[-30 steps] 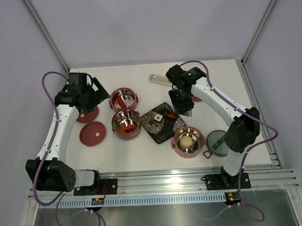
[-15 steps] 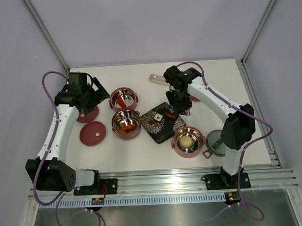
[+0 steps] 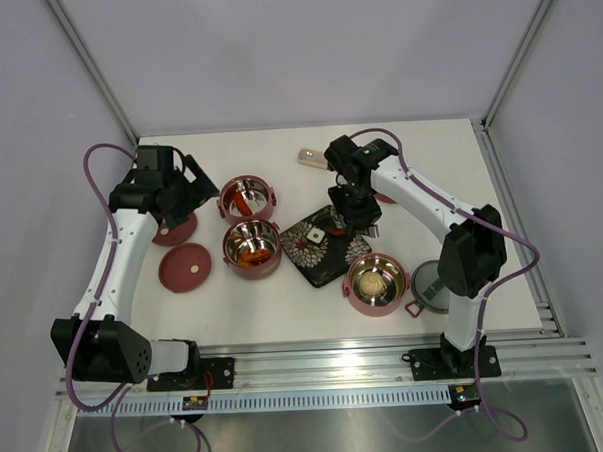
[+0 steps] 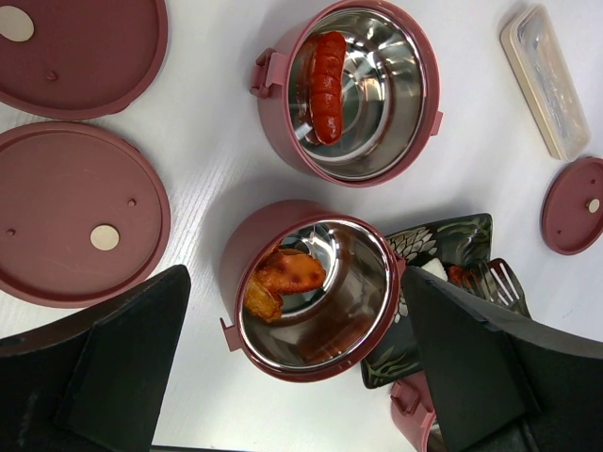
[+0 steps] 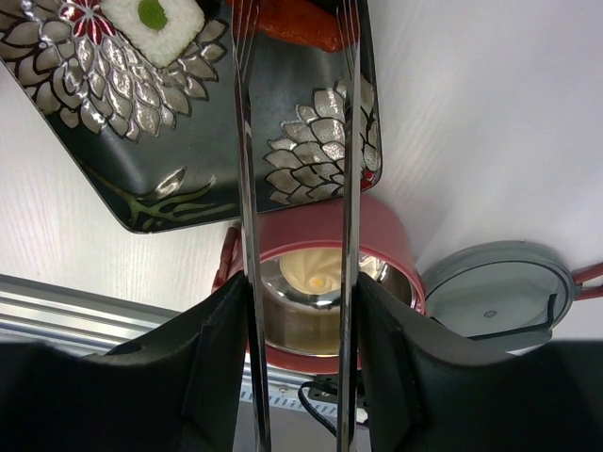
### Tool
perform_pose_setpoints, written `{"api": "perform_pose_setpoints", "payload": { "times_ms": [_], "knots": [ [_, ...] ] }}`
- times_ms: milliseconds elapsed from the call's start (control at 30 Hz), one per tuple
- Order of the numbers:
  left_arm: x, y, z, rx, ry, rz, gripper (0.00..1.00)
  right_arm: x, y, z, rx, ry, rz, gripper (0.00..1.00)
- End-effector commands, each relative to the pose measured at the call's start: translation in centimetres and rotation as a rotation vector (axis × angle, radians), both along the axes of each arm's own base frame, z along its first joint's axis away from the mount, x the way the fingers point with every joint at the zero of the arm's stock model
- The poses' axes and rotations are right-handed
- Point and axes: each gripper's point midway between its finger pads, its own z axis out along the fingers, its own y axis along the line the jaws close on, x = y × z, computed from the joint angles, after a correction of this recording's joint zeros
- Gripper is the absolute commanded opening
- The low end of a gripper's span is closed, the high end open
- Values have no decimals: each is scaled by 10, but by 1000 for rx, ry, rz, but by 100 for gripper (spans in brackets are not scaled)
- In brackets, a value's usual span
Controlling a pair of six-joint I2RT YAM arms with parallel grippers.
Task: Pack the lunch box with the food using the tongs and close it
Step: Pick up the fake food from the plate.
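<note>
My right gripper (image 3: pixel 355 210) hangs over the far edge of the black flowered plate (image 3: pixel 318 253), shut on the silvery tongs (image 5: pixel 243 188). The tong arms run up the right wrist view, slightly spread, tips either side of a red food piece (image 5: pixel 301 24) on the plate. Below them a red bowl (image 5: pixel 377 240) holds the beige ball (image 5: pixel 316 268). My left gripper (image 4: pixel 294 282) is open and empty above two more bowls. One (image 4: pixel 254 254) holds an orange chunk (image 4: pixel 283 273), the other (image 4: pixel 273 113) a red sausage (image 4: pixel 325 75).
Two dark-red lids (image 4: pixel 80 226) (image 4: pixel 85 52) lie left of the bowls, a third (image 4: pixel 575 202) behind the plate. The grey handled lid (image 3: pixel 434 285) sits right of the ball's bowl. A translucent case (image 3: pixel 317 159) lies at the back. A white square (image 5: pixel 155 19) rests on the plate.
My right gripper has shifted a little left and down over the plate's far edge, and the tong arms have spread slightly. The left arm has not moved.
</note>
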Motion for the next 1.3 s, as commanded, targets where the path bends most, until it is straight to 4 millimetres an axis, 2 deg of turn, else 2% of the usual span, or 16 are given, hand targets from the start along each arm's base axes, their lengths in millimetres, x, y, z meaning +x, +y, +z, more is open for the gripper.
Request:
{"api": "perform_pose_setpoints", "payload": {
  "times_ms": [0, 533, 833, 1067, 1267],
  "knots": [
    [11, 1, 12, -4, -54, 10, 99, -3, 2, 1, 21, 7, 26, 53],
    [11, 1, 9, -2, -50, 5, 99, -25, 8, 22, 100, 59, 12, 54],
    [11, 0, 7, -10, -46, 4, 99, -31, 3, 34, 104, 44, 20, 54],
    [10, 0, 6, -14, -47, 7, 99, -32, 0, 23, 81, 60, 26, 54],
    [9, -1, 5, -17, -44, 12, 99, -24, 4, 10, 75, 56, 21, 54]
  ]
}}
